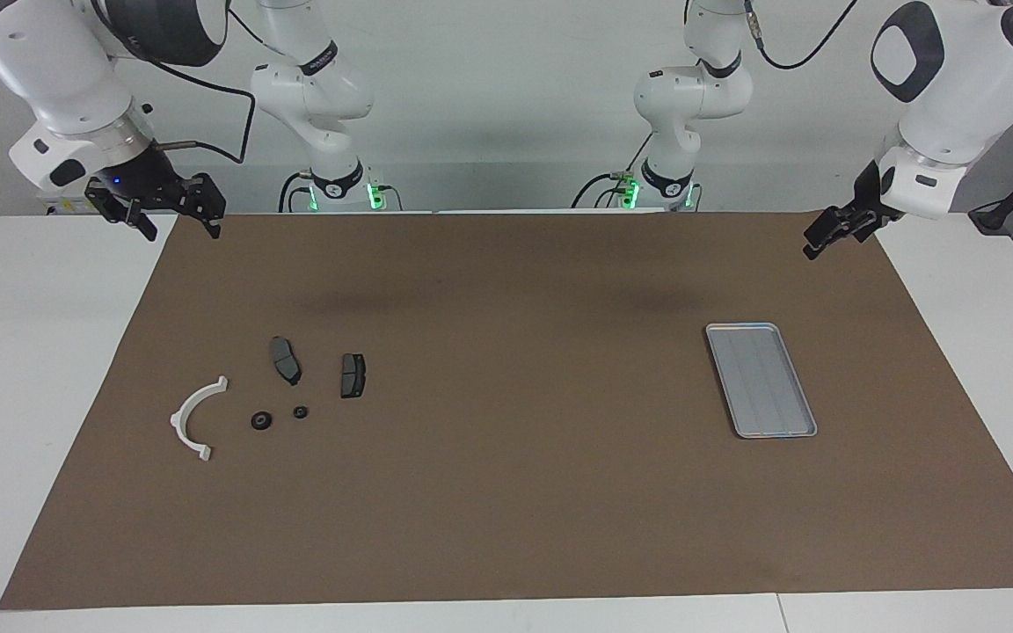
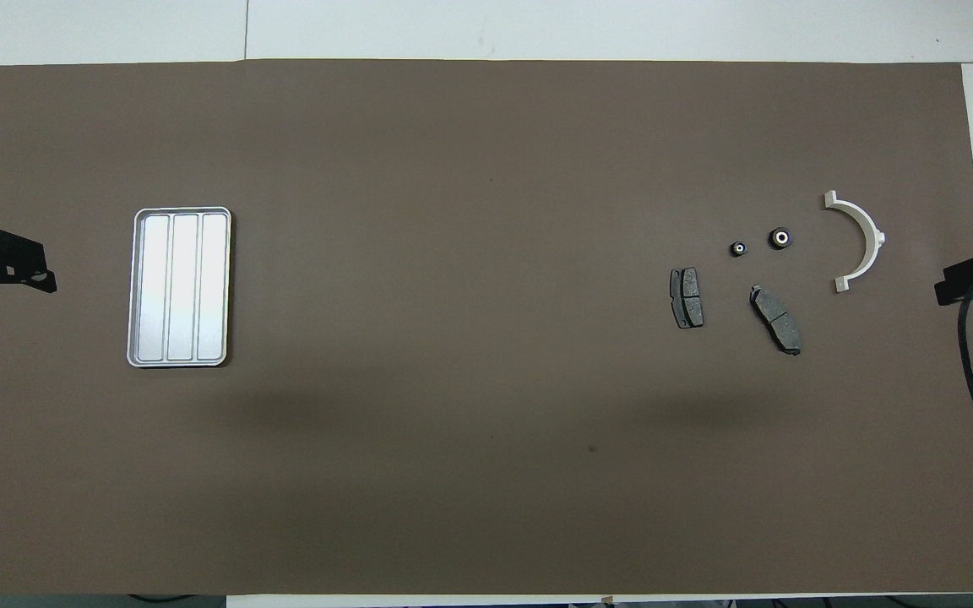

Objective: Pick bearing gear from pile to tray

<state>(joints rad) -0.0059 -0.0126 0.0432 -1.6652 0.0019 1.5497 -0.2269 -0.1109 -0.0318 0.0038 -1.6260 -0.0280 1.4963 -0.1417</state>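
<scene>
Nothing of the task is done yet, as far as the pictures show: the tray [image 1: 761, 380] lies bare toward the left arm's end of the counter [image 1: 506, 527], and the pile [image 1: 273, 400] sits untouched toward the right arm's end, well apart from it; the pile is a loose scatter of 1 white arc bracket [image 1: 194, 418], 2 dark brake pads [image 1: 286, 360] and 2 small black round pieces, the larger round piece [image 1: 261, 421] just beside the bracket and the smaller round piece [image 1: 301, 411] between it and the second pad [image 1: 353, 375]; both round pieces show a pale centre from overhead, and I judge 1 of them to be the bearing gear, though which one I cannot tell; so the whole job is left: the reach, the grasp, the carry across the brown mat [image 1: 506, 290] and the set-down in the tray. The right hand [image 1: 179, 218] hangs in the air over the middle of the mat's short edge on its own side, its fingers spread wide, holding and touching nothing; the left hand [image 1: 826, 236] waits over the mat's edge near the tray, raised and empty, its fingers apart too.
</scene>
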